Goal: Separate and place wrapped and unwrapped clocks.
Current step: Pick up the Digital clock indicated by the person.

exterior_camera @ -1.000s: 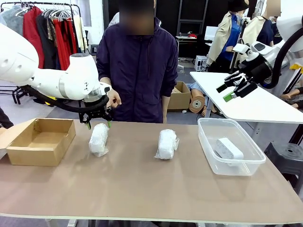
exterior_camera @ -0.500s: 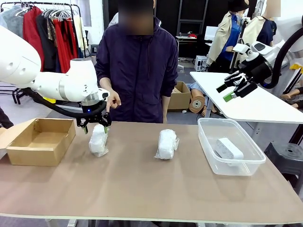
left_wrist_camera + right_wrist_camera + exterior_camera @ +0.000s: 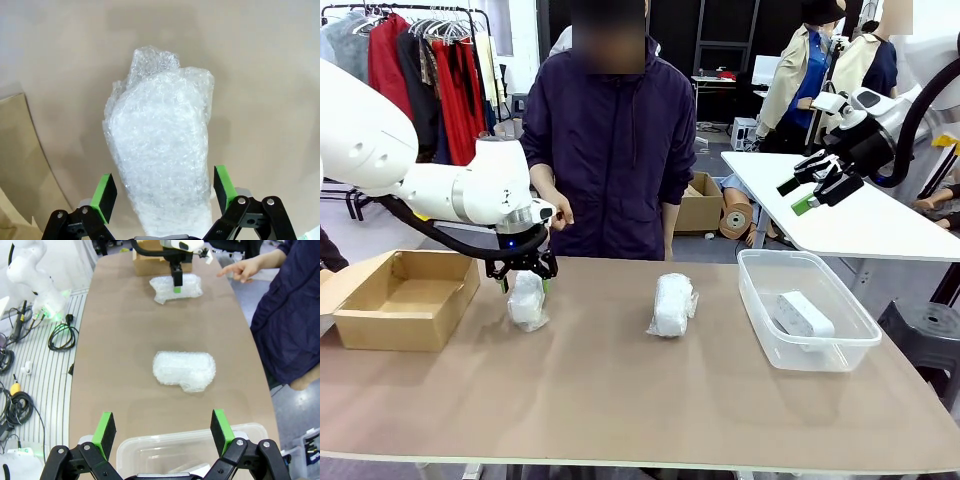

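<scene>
The left claw (image 3: 526, 283) hung low over the table with its jaws wide, straddling the end of an oblong lump in crinkly whitish bubble wrap (image 3: 527, 301). In the left wrist view the same lump (image 3: 160, 160) ran lengthwise away from the claw (image 3: 164, 192), its end between the two green pads. A clear gap showed at one pad (image 3: 224, 186); the other pad (image 3: 105, 196) sat just beside the wrap, and whether it touched I could not tell.

To the outer side of this claw stood an open brown cardboard box (image 3: 405, 327). Just beyond the claw was the person's hand (image 3: 560, 212). Toward the table's middle lay a second bubble-wrapped oblong lump (image 3: 672, 304), well apart from the claw.

The right claw (image 3: 802, 194) was raised off to the side, jaws wide and holding nothing. In its wrist view a clear plastic tub (image 3: 190, 441) lay right under the claw (image 3: 163, 431), with the second lump (image 3: 184, 370) farther ahead on the brown tabletop (image 3: 115, 365). The bare smooth white rounded block (image 3: 803, 314) lay inside the tub (image 3: 757, 298).
</scene>
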Controlling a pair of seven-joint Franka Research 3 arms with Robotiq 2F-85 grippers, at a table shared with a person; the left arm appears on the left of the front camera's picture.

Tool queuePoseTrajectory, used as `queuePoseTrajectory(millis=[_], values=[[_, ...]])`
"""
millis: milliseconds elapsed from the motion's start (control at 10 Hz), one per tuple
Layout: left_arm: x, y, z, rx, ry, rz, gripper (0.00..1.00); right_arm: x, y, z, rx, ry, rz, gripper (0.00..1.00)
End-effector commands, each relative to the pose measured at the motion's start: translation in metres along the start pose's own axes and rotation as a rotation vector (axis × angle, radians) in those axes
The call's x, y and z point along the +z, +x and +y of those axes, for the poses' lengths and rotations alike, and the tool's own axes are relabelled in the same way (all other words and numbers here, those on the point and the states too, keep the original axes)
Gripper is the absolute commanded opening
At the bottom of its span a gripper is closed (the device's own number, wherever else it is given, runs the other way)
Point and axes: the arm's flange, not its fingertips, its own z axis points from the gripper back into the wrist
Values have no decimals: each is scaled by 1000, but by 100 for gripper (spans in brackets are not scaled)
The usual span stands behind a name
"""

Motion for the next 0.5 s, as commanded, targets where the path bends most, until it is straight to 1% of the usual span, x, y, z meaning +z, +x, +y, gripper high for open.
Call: queuePoseTrajectory(millis=[0, 100, 200, 400], values=[[0, 6, 3, -15, -15, 6, 100, 2, 2, 0, 5, 3, -3, 100], [3, 6, 1, -50, -38, -43, 100, 2, 2, 0, 5, 3, -3, 100], [-3, 1, 0, -3, 0, 4, 100, 2, 2, 0, 5, 3, -3, 100], [-3, 1, 0, -3, 0, 4, 100, 2, 2, 0, 5, 3, -3, 100]])
